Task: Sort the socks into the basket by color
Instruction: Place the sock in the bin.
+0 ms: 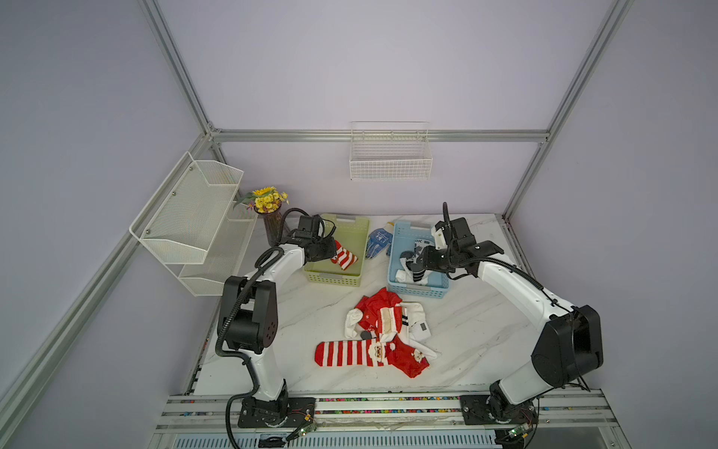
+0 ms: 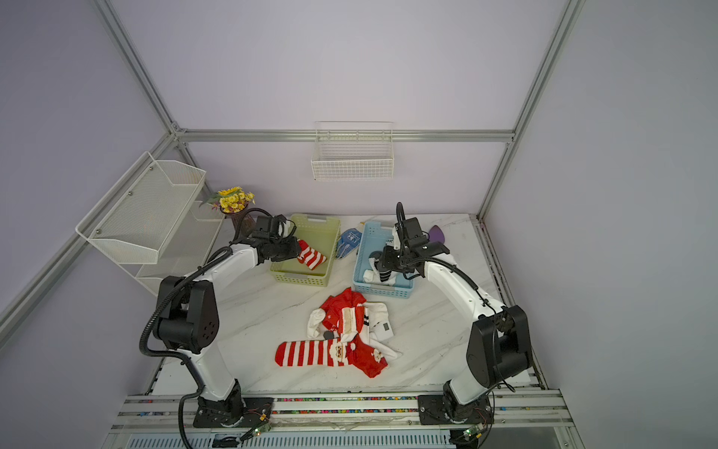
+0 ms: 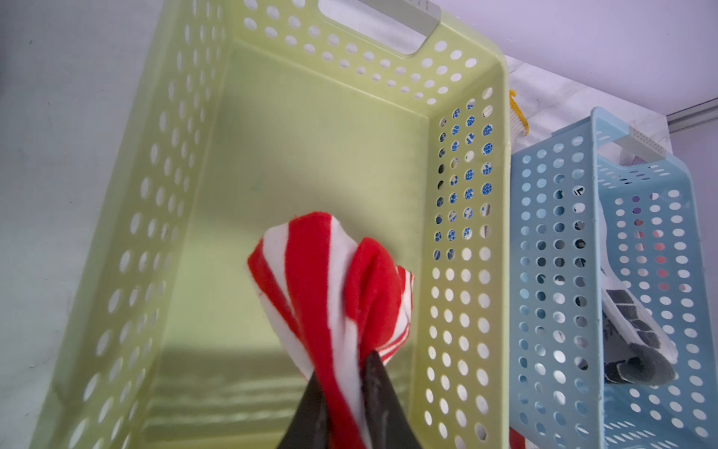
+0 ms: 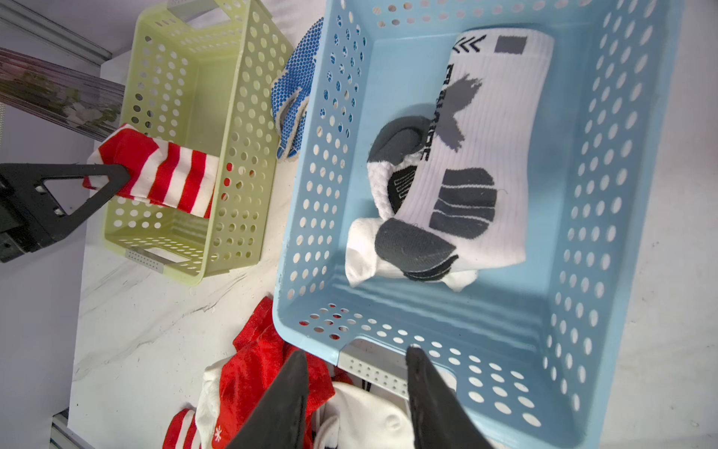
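1. Two black fingers (image 3: 311, 408) of the left gripper (image 3: 344, 367) pinch a red-and-white striped sock (image 3: 330, 280), which dangles inside the green basket (image 3: 311, 147); whether it touches the floor there is unclear
2. Both fingers (image 4: 283, 408) of the right gripper (image 4: 357, 352) stand apart, grasping nothing, above the near end wall of the blue basket (image 4: 322, 202)
3. Some white socks (image 4: 493, 128) with grey and black marks lie in that blue basket
4. Blue dotted gloves (image 1: 377, 241) sit between the two baskets
5. More red and white socks (image 1: 384, 322) lie heaped on the marble table (image 1: 311, 307), in front of the baskets
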Motion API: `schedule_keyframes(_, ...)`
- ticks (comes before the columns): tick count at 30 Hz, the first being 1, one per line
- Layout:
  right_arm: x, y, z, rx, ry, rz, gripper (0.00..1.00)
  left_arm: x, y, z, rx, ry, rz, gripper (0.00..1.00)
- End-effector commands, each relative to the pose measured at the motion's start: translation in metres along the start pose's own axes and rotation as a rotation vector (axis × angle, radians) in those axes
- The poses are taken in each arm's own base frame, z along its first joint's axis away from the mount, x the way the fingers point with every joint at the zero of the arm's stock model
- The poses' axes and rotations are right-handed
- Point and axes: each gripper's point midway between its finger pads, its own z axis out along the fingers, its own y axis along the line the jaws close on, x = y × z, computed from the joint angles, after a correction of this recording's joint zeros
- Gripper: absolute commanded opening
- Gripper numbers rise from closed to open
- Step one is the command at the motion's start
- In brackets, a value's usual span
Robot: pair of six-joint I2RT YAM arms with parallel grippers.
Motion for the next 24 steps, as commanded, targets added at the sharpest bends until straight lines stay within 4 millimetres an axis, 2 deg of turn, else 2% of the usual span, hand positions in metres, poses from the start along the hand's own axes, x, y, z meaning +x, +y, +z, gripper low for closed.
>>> schedule_keyframes(1, -0.011, 0.01, -0.003, -0.021, -0.028, -0.016, 0.45, 0.005, 0.013, 0.009, -0.025, 0.002, 0.009, 0.18)
schedule_keyframes(8, -0.011, 0.012, -0.002, -0.023, -0.027, -0.02, 0.45, 0.008, 0.018, 0.012, -0.033, 0.014, -0.005, 0.33)
schedule_keyframes(13, -0.009, 0.012, -0.001, -0.022, -0.021, -0.021, 0.45, 0.006, 0.017, 0.009, -0.026, 0.009, -0.009, 0.38)
schedule_keyframes(24, -0.001, 0.009, 0.002, -0.019, -0.014, -0.019, 0.45, -0.002, 0.003, -0.016, 0.016, -0.025, -0.016, 0.58)
